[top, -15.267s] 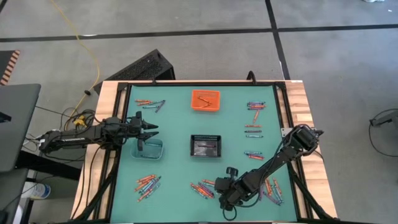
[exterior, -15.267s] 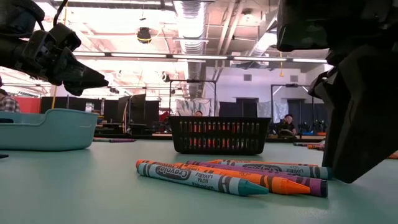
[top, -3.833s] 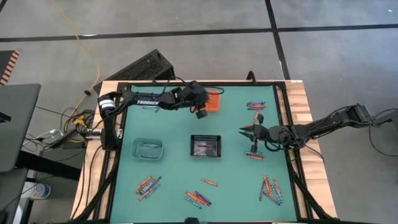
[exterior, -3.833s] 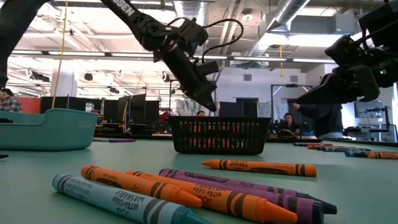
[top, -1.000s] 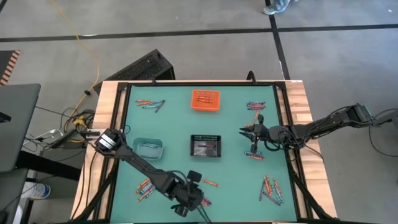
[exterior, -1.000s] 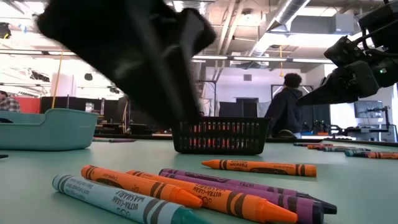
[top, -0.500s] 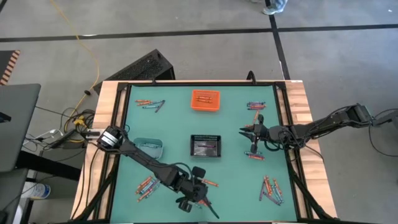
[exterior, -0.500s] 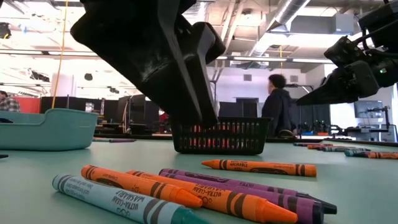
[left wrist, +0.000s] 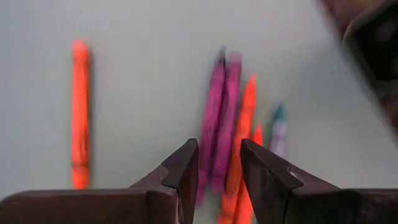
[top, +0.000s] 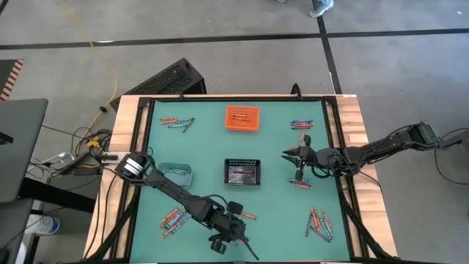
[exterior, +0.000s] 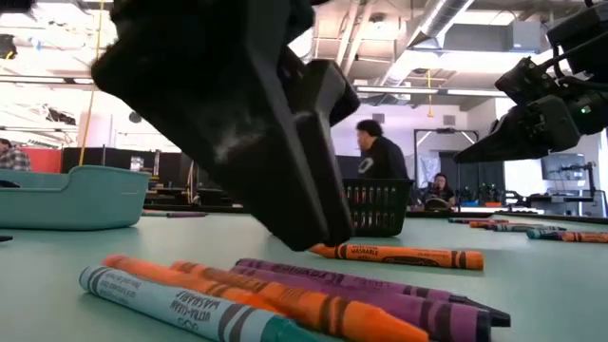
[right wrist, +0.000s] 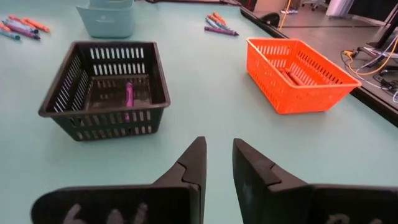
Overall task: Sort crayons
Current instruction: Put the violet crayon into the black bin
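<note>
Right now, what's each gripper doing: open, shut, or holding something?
Left gripper: open, empty, over purple crayons.
Right gripper: open, empty.

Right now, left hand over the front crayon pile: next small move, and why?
Probably lower straight down. The left hand is open, with the purple crayons lined up in the gap between its fingers, and nothing gripped yet.

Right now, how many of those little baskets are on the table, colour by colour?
Orange basket: 1
Black basket: 1
Pale teal basket: 1
Total: 3
</note>
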